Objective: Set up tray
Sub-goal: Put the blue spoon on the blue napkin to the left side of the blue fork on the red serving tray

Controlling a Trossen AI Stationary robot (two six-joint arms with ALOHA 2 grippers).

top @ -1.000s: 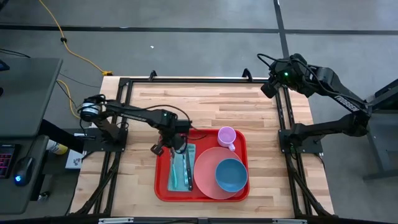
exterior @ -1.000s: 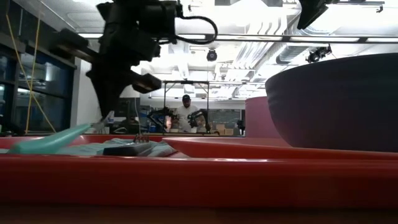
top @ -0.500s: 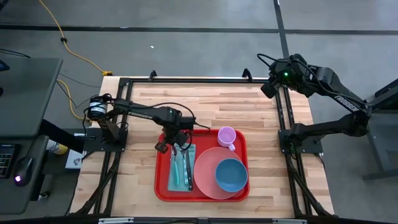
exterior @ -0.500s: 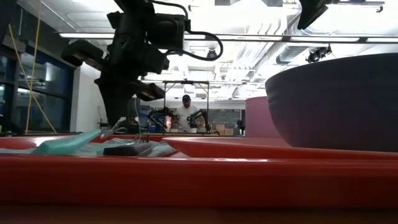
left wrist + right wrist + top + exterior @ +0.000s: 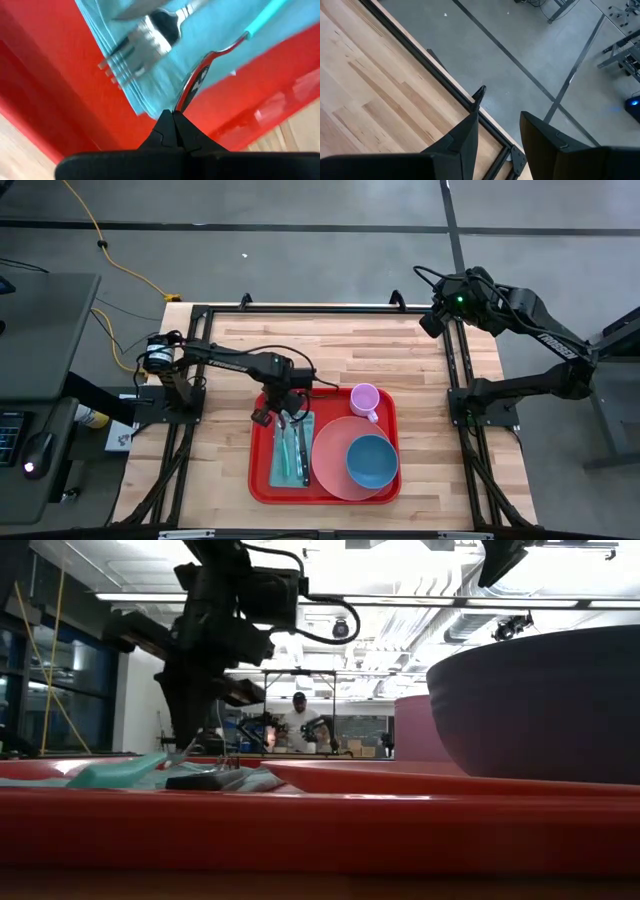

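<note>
Altogether: one tray (image 5: 324, 492), one plate (image 5: 330, 460), one bowl (image 5: 371, 461), one cup (image 5: 364, 398).

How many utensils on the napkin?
3 visible: a metal fork and a knife lying on the folded teal napkin, a teal-handled metal spoon pinched in the left gripper. More may be hidden.

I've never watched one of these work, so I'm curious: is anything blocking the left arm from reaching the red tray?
Nothing visible is. The left end effector is already over the tray, shut on a spoon above the teal napkin. The right end effector waits at the table's far corner.
</note>
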